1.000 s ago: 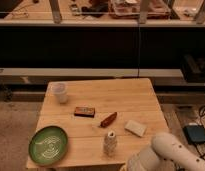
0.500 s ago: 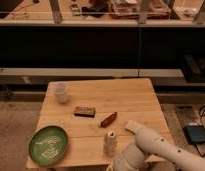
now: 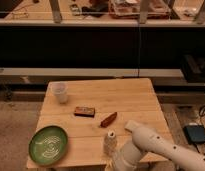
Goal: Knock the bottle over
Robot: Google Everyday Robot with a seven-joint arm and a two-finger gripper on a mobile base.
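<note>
Standing upright, bottle (image 3: 110,143), tool (image 3: 121,161) just beside it, nearer the camera.

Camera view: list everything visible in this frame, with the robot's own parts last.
table: one, light wood, centre
cup: one, clear, far left corner of the table
block: one, brown, mid-table
oblong item: one, reddish-brown, right of the block
plate: one, green, near left corner
bottle: one, whitish, upright near the front edge
arm: one, white, over the table's near right
gripper: one, white, at the front edge just in front of the bottle
</note>
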